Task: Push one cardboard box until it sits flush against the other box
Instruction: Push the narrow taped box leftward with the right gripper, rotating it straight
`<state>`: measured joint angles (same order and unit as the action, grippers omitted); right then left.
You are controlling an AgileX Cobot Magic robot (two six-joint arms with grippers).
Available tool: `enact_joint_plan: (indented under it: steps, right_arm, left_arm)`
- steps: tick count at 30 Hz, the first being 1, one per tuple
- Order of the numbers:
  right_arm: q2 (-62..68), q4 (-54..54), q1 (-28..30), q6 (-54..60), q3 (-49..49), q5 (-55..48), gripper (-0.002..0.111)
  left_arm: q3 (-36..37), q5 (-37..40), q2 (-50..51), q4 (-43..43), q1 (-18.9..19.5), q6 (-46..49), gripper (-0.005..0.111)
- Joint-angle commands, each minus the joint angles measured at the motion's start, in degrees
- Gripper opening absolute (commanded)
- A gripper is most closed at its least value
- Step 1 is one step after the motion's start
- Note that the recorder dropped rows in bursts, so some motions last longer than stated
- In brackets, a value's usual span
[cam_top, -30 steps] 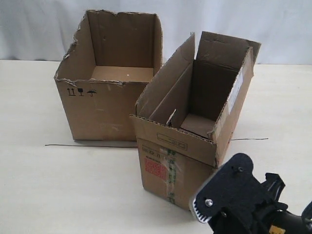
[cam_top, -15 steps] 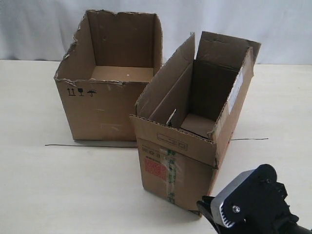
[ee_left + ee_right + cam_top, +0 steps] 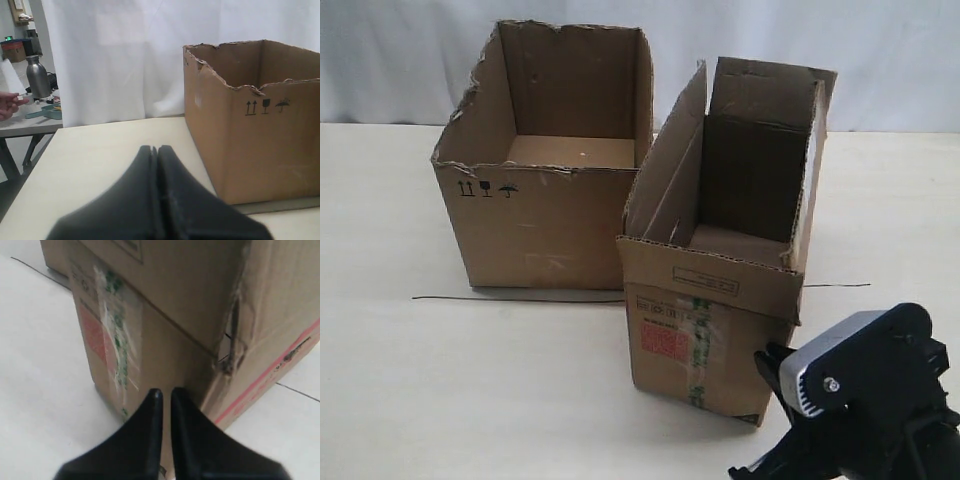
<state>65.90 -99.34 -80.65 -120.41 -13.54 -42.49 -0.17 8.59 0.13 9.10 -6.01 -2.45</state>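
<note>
Pale bench point(image 3: 440, 390), white curtain point(image 3: 400, 60) behind. The cardboard box point(image 3: 705, 330) stands skewed just beside the other box point(image 3: 535, 225). Right tool point(image 3: 162, 391), narrow and empty, sits at the cardboard box's corner; left tool point(image 3: 156, 149) is pressed closed.

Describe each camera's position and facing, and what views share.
Exterior: off the arms, looking down at the cardboard box, the other box and the right end effector.
Left wrist: on the left arm, facing past the shut left end effector toward the other box.
Right wrist: on the right arm, facing the cardboard box's corner past the right end effector.
Shared: exterior and right wrist show the red label.
</note>
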Motion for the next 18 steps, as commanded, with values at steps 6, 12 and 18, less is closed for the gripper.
enact_joint_plan:
  steps: [6, 12, 18]
  right_arm:
    - [-0.13, -0.61, -0.11, -0.41, 0.22, 1.5, 0.005]
    - [-0.13, -0.61, -0.11, -0.41, 0.22, -4.35, 0.005]
    - [-0.02, -0.61, 0.02, -0.41, 0.32, -6.71, 0.005]
  left_arm:
    - [0.17, -0.33, -0.13, -0.16, 0.1, 0.06, 0.0]
    - [0.17, -0.44, -0.13, -0.16, 0.1, 0.06, 0.0]
    - [0.17, -0.44, -0.13, -0.16, 0.1, 0.06, 0.0]
